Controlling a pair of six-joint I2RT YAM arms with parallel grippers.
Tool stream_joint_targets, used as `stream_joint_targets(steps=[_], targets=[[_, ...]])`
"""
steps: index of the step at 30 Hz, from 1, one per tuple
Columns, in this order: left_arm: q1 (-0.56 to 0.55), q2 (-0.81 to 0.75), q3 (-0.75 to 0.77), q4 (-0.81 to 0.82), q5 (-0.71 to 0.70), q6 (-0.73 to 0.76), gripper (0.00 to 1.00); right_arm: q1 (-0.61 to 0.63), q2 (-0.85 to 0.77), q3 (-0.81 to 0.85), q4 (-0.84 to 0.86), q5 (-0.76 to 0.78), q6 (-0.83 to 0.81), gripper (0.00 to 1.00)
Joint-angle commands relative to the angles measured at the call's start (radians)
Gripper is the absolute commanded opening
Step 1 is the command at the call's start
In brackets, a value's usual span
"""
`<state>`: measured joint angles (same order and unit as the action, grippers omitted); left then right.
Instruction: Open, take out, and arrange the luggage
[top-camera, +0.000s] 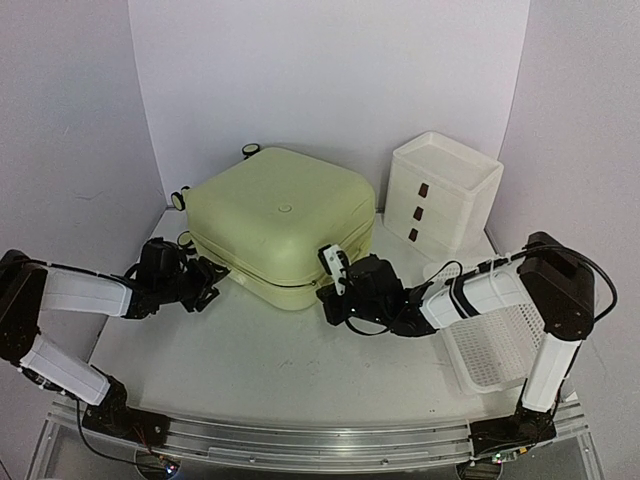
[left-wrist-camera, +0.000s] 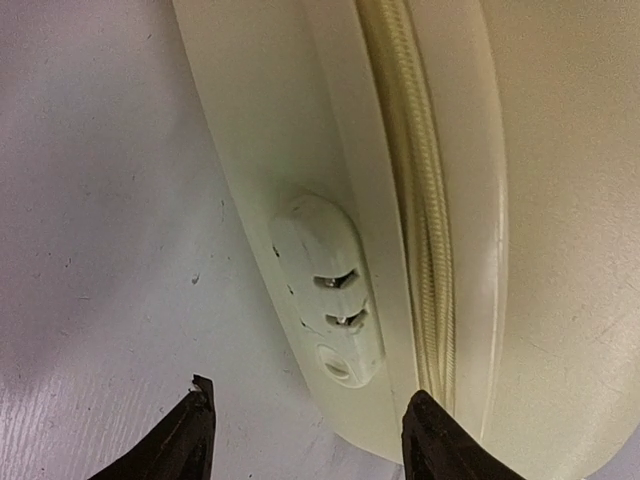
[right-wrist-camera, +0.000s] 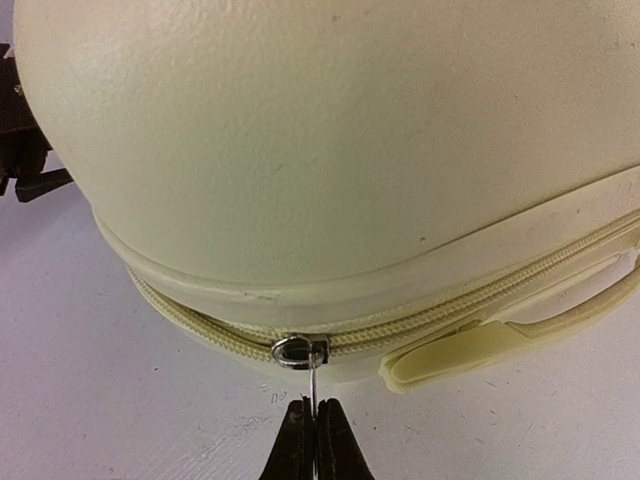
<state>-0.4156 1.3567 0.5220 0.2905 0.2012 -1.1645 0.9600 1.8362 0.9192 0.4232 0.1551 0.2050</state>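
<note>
We'd take the likely stiff, slick pale yellow-green hard-shell suitcase (top-camera: 285, 215) by its metal zipper pull (right-wrist-camera: 302, 353), right gripper (right-wrist-camera: 314, 425) clamped there (left gripper (left-wrist-camera: 310, 430) agape, empty).

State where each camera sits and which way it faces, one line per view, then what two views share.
Top external: above and behind the bases, looking down at the luggage on the table; left arm and right arm show.
Left wrist: low by the table, facing the luggage's lock; left fingers apart.
Right wrist: low, facing the zipper pull; right fingers pinch it.
Shared: both wrist views show the zipper.
</note>
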Motion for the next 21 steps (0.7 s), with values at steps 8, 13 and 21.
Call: stream_joint_targets(steps=[8,13,21], targets=[[0.027,0.11,0.107,0.145,0.086,-0.037,0.69,-0.032,-0.071,-0.042,0.008,0.053,0.004,0.0],[0.029,0.141,0.131,0.148,0.093,-0.028,0.72,-0.03,-0.065,-0.041,0.014,0.048,0.004,0.0],[0.03,0.213,0.154,0.151,0.104,-0.037,0.62,-0.032,-0.059,-0.039,0.023,0.043,0.006,0.0]])
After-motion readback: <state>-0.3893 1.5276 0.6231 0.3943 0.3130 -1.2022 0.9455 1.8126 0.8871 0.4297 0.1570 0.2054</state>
